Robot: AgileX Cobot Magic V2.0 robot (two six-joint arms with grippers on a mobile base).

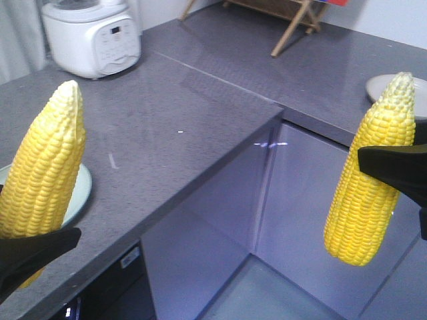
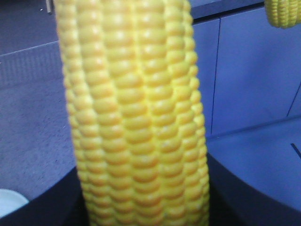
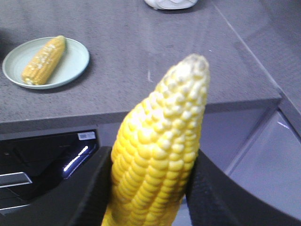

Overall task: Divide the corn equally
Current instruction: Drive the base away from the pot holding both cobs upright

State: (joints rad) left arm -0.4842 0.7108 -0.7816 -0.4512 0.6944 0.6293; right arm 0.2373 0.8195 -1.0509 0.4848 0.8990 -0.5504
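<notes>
Two cobs hang nearly upright in the air, tips up: our left gripper (image 2: 148, 207) clamps the left cob (image 1: 41, 167), our right gripper (image 3: 150, 193) clamps the right cob (image 1: 372, 173). Only the right wrist view shows us a third cob (image 3: 43, 60) lying on the green plate (image 3: 75, 63) on the counter (image 3: 155, 56); in the front view the left cob covers most of that plate.

L cob (image 1: 43, 167), R cob (image 1: 379, 127) upright midair; 3rd cob (image 3: 43, 60) on plate (image 3: 74, 61).
</notes>
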